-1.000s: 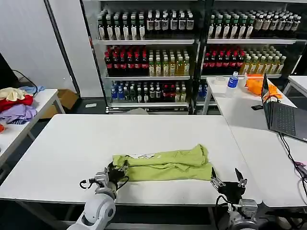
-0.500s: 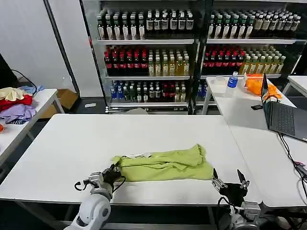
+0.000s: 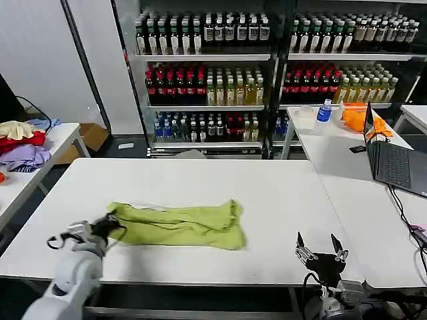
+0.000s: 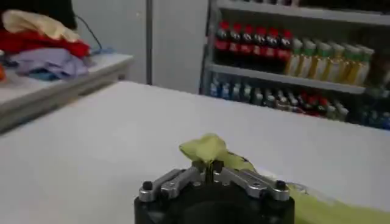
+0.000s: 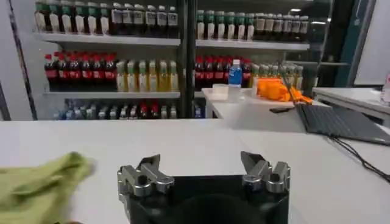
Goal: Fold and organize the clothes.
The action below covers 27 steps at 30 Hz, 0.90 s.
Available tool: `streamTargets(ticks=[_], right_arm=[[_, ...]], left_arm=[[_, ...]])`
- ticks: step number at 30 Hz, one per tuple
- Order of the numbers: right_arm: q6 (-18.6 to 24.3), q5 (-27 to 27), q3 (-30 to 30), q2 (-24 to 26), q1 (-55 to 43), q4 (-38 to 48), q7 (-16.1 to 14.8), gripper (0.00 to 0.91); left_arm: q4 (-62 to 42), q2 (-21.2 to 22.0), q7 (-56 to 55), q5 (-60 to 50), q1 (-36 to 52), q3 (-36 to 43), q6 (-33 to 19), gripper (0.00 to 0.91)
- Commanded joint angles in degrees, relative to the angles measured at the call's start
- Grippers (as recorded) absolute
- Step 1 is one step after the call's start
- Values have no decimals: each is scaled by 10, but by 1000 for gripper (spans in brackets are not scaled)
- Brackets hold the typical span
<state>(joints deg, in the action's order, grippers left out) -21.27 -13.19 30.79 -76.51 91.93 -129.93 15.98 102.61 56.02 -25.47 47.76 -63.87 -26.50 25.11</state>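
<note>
Pinching one end of the soft, floppy lime t-shirt [image 3: 177,224] near the table's [image 3: 200,180] front left corner, the left gripper [image 3: 100,229] is clenched. The shirt looks light; grab its corners. The right gripper [image 3: 320,252] waits released by the front edge.

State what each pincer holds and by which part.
Left pincer pinches the lime cotton t-shirt at its left end; right pincer is open, holding nothing.

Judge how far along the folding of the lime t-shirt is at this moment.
Done: the t-shirt lies as a long band on the white table. In hand: the left gripper is shut on its left end. The right gripper waits open at the front edge. Left: folding the band compact.
</note>
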Motion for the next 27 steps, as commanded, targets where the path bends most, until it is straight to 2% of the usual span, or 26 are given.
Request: streamTargets(ticks=[1, 6, 11, 18, 27], right_arm=[[1, 0, 3, 0, 5, -3, 0, 907], [6, 1, 4, 1, 12, -1, -1, 907], [7, 2, 2, 2, 14, -2, -1, 907], [7, 2, 0, 6, 14, 0, -1, 907], [9, 2, -5, 8, 10, 2, -2, 907]], left_arm=[[42, -60, 0, 134, 9, -59, 5, 91], [118, -12, -9, 291, 2, -35, 11, 91], [146, 52, -9, 355, 9, 19, -8, 91], [141, 134, -22, 347, 29, 98, -20, 91], [55, 198, -30, 286, 70, 160, -25, 91]])
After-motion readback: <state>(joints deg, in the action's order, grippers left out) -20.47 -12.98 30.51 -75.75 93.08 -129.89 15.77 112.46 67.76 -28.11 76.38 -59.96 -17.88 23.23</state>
